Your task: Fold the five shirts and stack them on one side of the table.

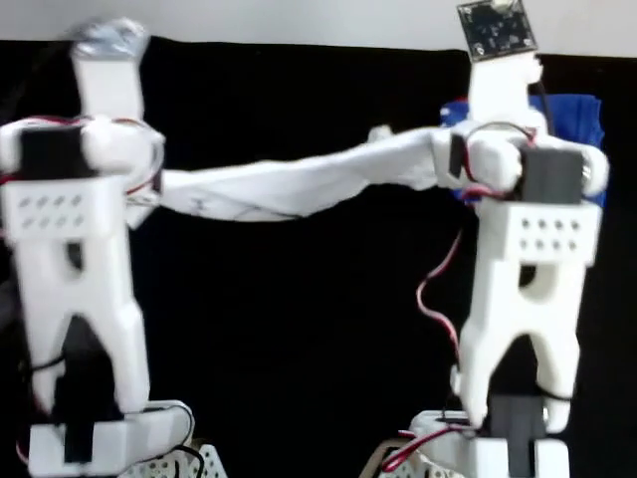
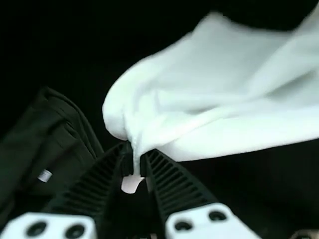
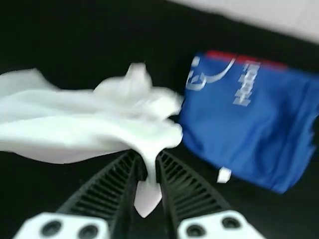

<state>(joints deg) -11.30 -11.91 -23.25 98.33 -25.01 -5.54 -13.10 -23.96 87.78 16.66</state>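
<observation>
A white shirt [image 1: 299, 184] hangs stretched in the air between the two arms, above the black table. My left gripper [image 2: 135, 172] is shut on one end of the white shirt [image 2: 214, 99], a pinch of cloth between its black fingers [image 2: 164, 179]. My right gripper [image 3: 146, 172] is shut on the other end of the white shirt [image 3: 79, 124]. A folded blue shirt [image 3: 249, 119] with red trim and white print lies flat on the table beyond the right gripper; part of that blue shirt [image 1: 572, 119] shows behind the right arm at the back right. A dark shirt [image 2: 45, 149] lies on the table by the left gripper.
The table top [image 1: 299, 329] is black cloth. Both arm bases [image 1: 109, 448] stand at the near edge. A small circuit board [image 1: 495, 28] sits atop the right arm. A pale wall strip [image 3: 279, 15] runs along the table's far edge.
</observation>
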